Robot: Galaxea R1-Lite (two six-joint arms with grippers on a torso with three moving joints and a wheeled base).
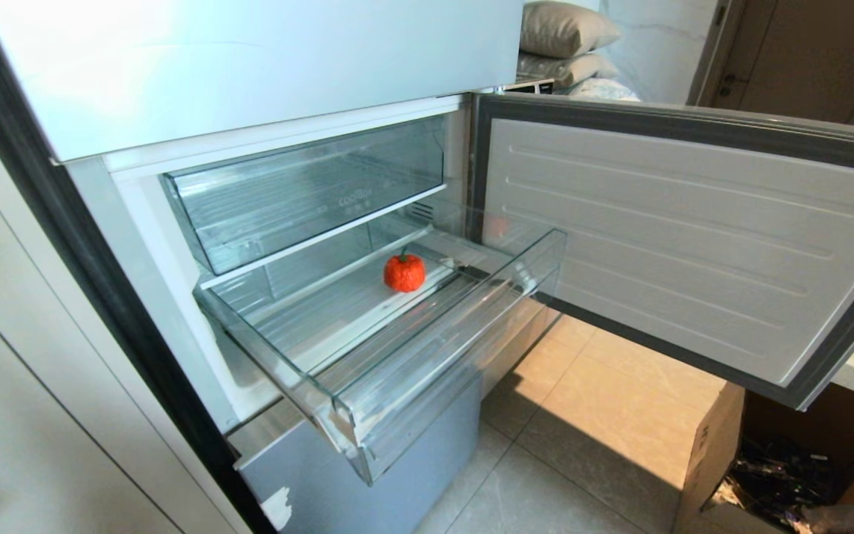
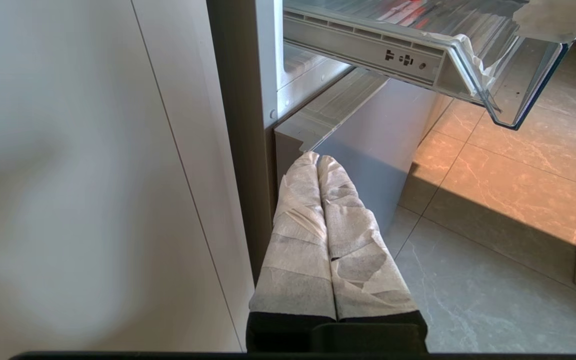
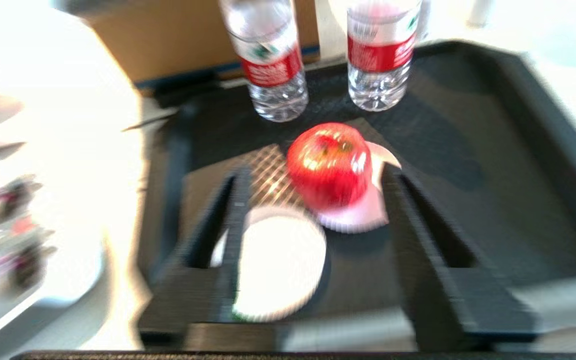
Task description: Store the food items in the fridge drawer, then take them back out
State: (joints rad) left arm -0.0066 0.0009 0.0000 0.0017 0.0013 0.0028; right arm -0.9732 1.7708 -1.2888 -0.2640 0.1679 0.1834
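Note:
A small red tomato-like food item lies on the ribbed floor of the fridge drawer, which is pulled out. Neither gripper shows in the head view. My right gripper hovers over a black tray with its fingers apart. A round white-topped thing sits between them, against one finger and clear of the other. Just beyond the fingertips, a shiny red apple rests on a white wrapper. My left gripper is shut and parked low beside the fridge's base.
The fridge door stands open to the right of the drawer. A taller clear drawer sits above it. A cardboard box stands on the tiled floor under the door. Two water bottles stand at the tray's far side.

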